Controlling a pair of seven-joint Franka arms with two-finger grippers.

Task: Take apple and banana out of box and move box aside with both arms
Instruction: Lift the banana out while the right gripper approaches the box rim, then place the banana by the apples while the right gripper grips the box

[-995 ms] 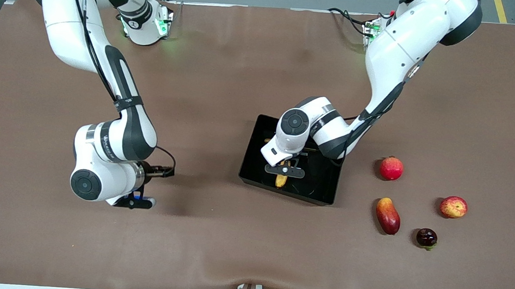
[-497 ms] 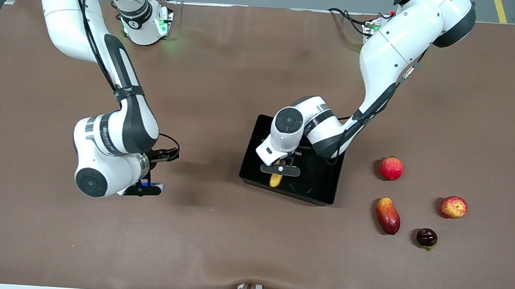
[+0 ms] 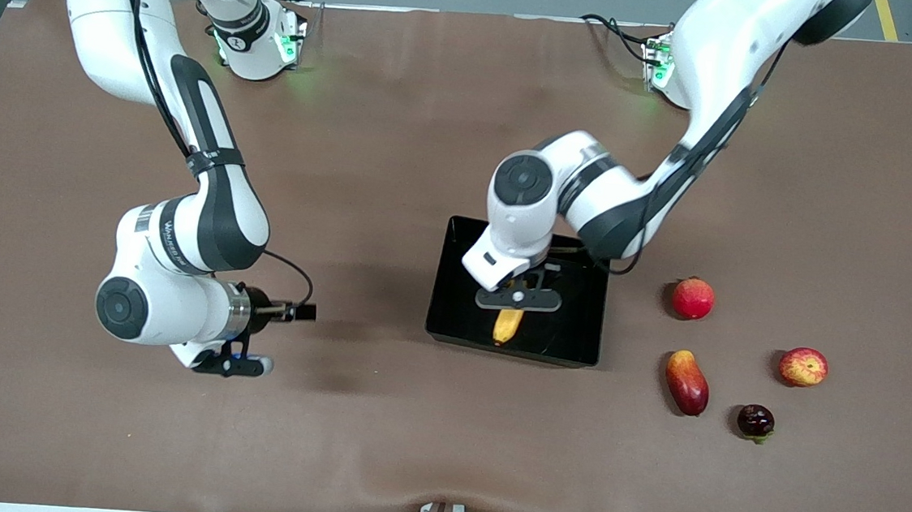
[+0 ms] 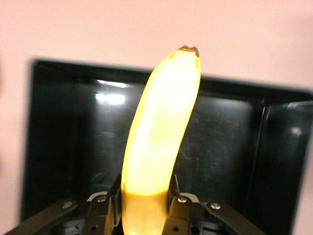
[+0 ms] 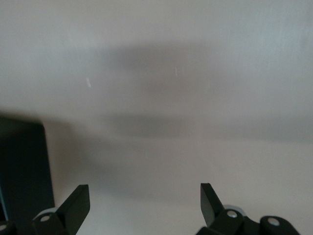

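- Gripping the banana (image 4: pixel 159 142) around its middle, the left gripper (image 3: pixel 516 297) hangs over the black tray (image 3: pixel 453 288), fingers (image 4: pixel 178 208) closed on the fruit's sides.
- The banana looks held clear of the tray floor, though contact is hard to judge.
- The tray sits mid-table.
- The right gripper (image 5: pixel 144 200) hovers spread wide and empty over bare tabletop, toward the right arm's end.
- The apple (image 3: pixel 803 366) lies near the left arm's end, beside a mango (image 3: pixel 687 382), a plain red fruit (image 3: pixel 693 298) and a dark fruit (image 3: pixel 755 420).
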